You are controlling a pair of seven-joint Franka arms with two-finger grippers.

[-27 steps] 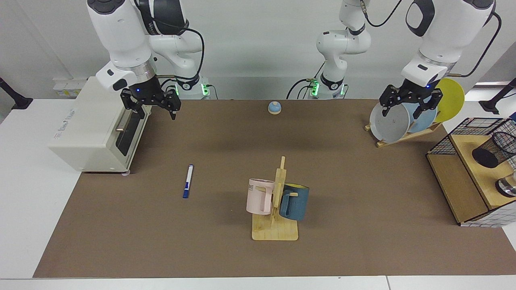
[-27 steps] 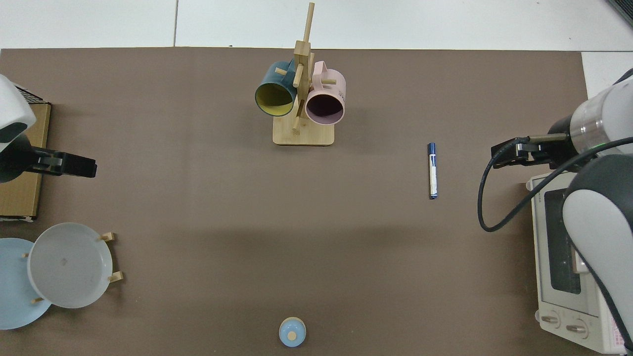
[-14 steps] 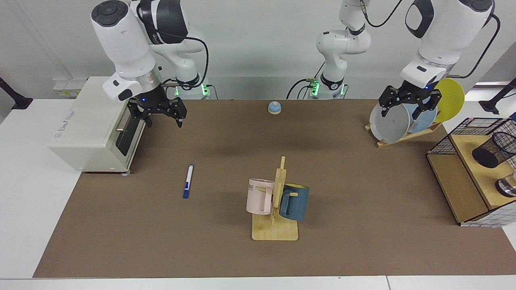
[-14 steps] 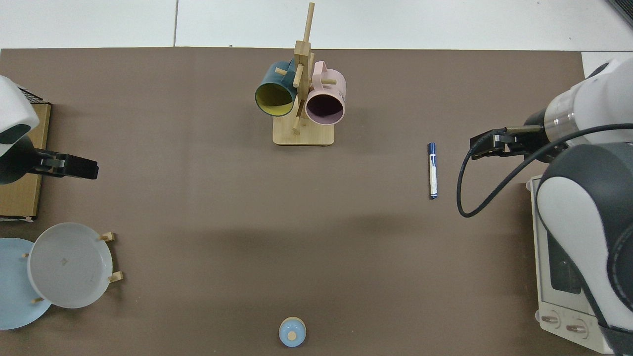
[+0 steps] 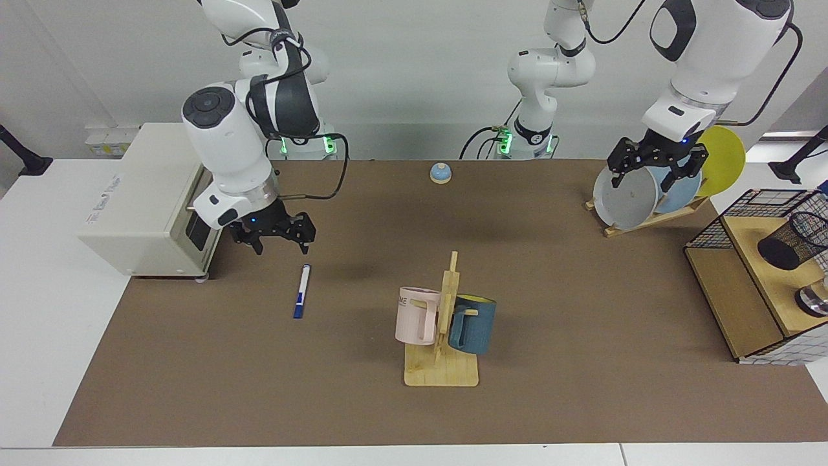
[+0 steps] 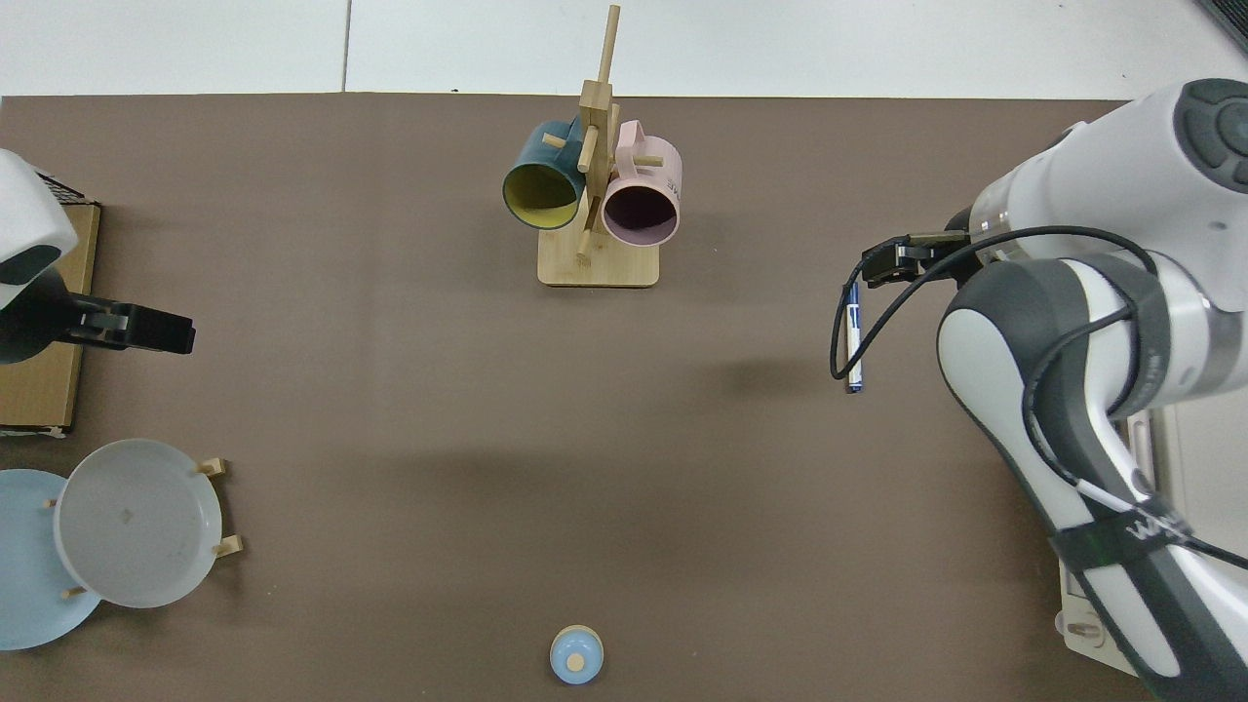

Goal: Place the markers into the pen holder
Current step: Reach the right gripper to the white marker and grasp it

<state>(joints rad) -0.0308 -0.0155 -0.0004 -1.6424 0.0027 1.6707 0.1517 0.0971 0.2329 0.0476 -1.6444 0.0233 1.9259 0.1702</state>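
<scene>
Marker (image 5: 301, 291) lies flat on the brown table (image 5: 414, 401), blue cap toward the camera in the facing view, untouched and alone, roughly 9 o'clock of the mug rack (image 5: 442, 336). In the top view the marker (image 6: 853, 336) is partly crossed by the arm's cable.

Change: the right tool (image 5: 277, 234) has dropped and come forward from beside the toaster oven (image 5: 145, 200) over the last second. It now hangs just off the marker's far end, at about 11 o'clock of it, above it, no contact. Fingers are spread, nothing between them. In the top view the right tool (image 6: 892, 265) shows at the marker's cap end, mostly covered by its own arm.

Meaning: reach is nearly finished, grasp not yet made. Likely next is a short shift over the marker's middle, then down and close across the barrel.

Pen holder (image 5: 790, 241) sits tilted on the wooden shelf (image 5: 753, 249) inside the wire basket (image 5: 744, 207), at 3 o'clock of the table and well apart from the marker. Carry will be long, maybe a handover.

Left tool (image 5: 654, 165) waits near the plate rack (image 5: 647, 217), fingers spread and empty, at 10 o'clock of the pen holder. The top view shows the left tool (image 6: 146, 330) by the shelf edge.
</scene>
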